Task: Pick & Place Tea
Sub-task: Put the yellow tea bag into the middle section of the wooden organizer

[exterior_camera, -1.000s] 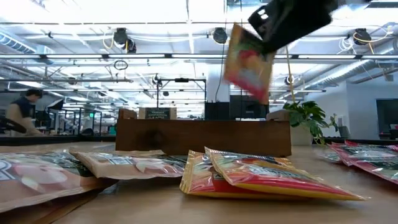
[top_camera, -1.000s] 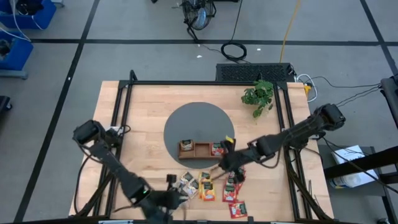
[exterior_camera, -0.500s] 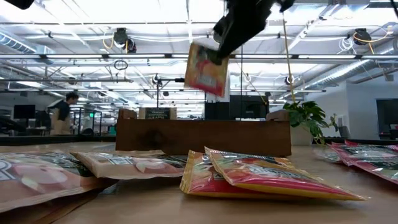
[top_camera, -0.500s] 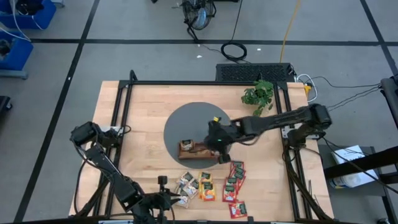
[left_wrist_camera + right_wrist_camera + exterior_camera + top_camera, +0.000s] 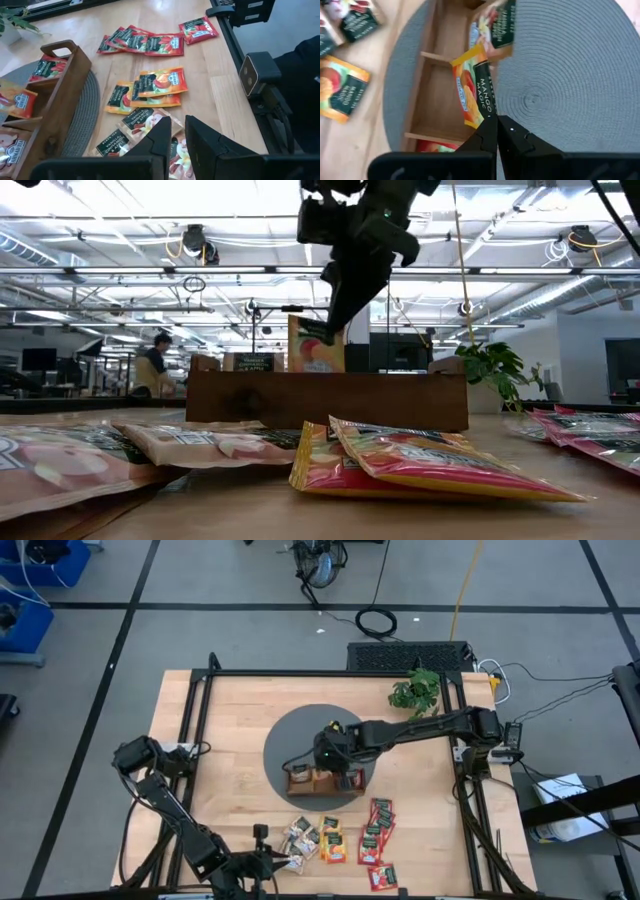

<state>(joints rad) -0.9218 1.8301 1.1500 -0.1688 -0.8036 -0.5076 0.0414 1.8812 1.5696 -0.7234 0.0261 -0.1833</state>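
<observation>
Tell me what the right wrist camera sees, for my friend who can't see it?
The right gripper pinches an orange-yellow tea packet between its fingers, holding it over the middle compartment of the wooden tray. The tray sits on a round grey mat, with more packets on the table beside it.

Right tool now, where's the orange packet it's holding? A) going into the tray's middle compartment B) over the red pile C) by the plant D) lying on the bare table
A: the right tool grips the orange packet over the middle compartment of the wooden tray.
</observation>
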